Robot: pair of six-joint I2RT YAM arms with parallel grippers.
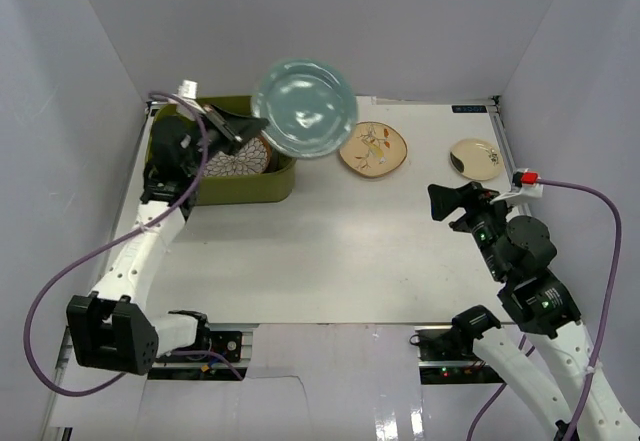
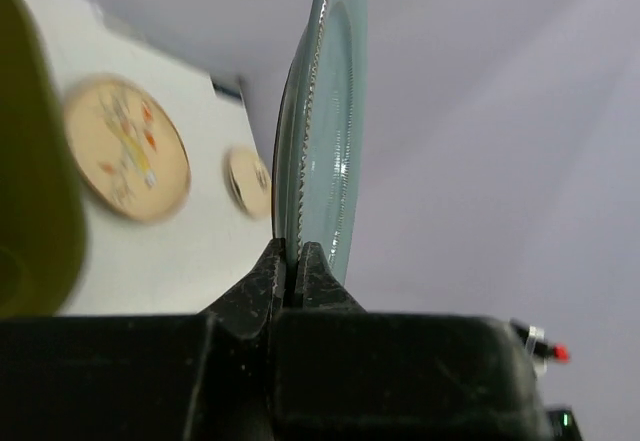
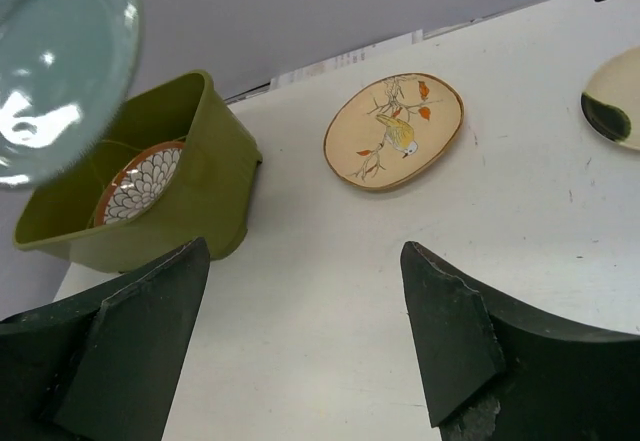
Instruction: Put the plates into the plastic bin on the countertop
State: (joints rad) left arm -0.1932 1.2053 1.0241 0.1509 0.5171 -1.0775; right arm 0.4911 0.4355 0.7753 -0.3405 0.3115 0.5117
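The left gripper (image 2: 292, 261) pinches the pale blue plate (image 1: 305, 108) tight by its rim, aloft above the plastic bin (image 1: 240, 189) at its right end.

The bin (image 1: 240, 189) is sitting far left on the countertop (image 1: 330, 251), one plate (image 1: 238, 158) lying inside. A second plate (image 1: 303, 108) is hanging over its right end (off the surface). A third plate (image 1: 373, 148) is lying right of it, a fourth plate (image 1: 476, 158) farther right.

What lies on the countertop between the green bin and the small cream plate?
The tan bird plate, lying flat; the top view shows it.
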